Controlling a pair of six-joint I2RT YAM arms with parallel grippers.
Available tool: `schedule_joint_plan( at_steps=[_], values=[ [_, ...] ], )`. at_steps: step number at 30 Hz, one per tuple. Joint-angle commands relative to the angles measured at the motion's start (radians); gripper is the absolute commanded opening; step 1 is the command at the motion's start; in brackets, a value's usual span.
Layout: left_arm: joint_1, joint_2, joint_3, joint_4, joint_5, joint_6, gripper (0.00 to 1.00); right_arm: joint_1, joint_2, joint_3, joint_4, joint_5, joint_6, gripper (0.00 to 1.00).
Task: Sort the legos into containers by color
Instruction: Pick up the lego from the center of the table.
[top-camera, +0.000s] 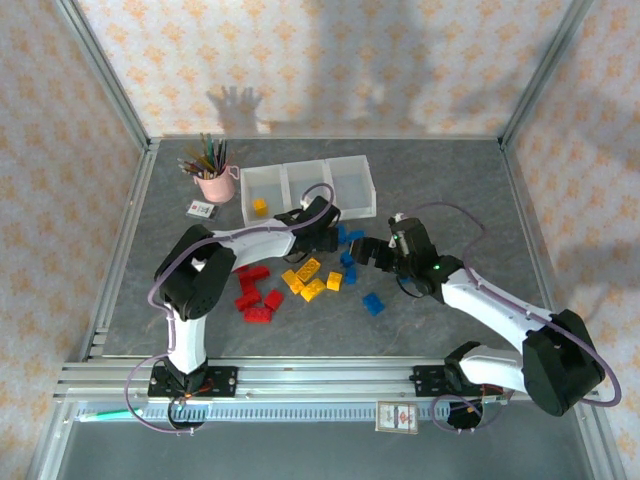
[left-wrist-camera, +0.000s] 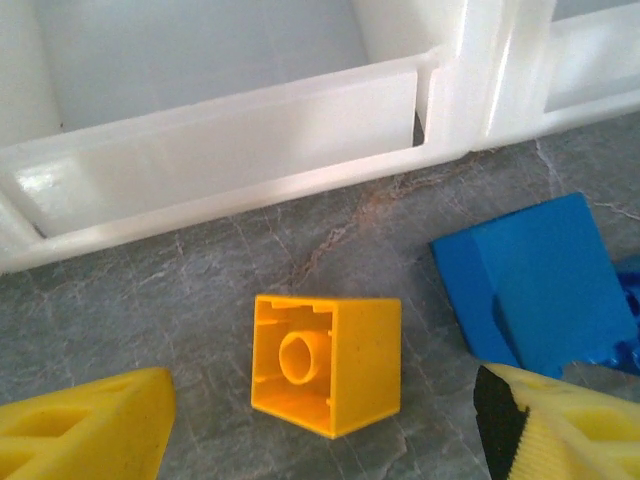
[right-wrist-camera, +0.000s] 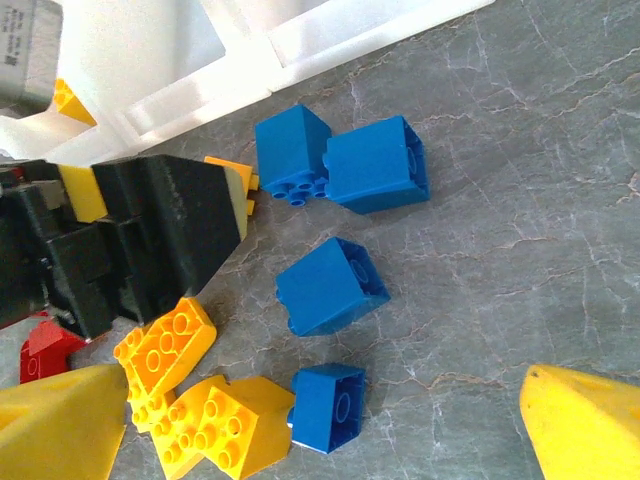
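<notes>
While your left gripper hangs just on the near side of the containers, its jaws stand wide apart. A yellow brick lies on the table between them, and neither finger touches it. That brick rests on its side, with its hollow underside turned to the wrist camera. A blue brick sits just to its right.

Your right gripper is spread wide too and holds nothing. It hovers over the blue cluster, with one small blue piece on the table between its fingers.

From above, the three joined bins stand at the far middle of the table. You have a single yellow lego inside the left bin. The loose legos lie on the table near of the tray: the red pile to the left, the yellow pile in the middle, and a lone blue one nearer to you on the right. A pink cup of pencils stands left of the tray.
</notes>
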Motion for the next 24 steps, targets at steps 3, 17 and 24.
schedule_joint_plan(
  at_steps=[3, 17, 24],
  values=[
    [0.015, 0.053, 0.049, -0.02, -0.051, -0.018, 0.78, -0.005, -0.005, -0.005, -0.016, -0.005, -0.016, 1.0],
    [0.021, 0.106, 0.054, 0.015, 0.003, -0.028, 0.6, -0.005, -0.005, 0.005, -0.023, -0.006, -0.016, 1.0],
    [0.022, 0.041, 0.016, 0.041, 0.022, -0.035, 0.49, -0.005, -0.005, 0.016, -0.043, 0.009, -0.025, 1.0]
  ],
)
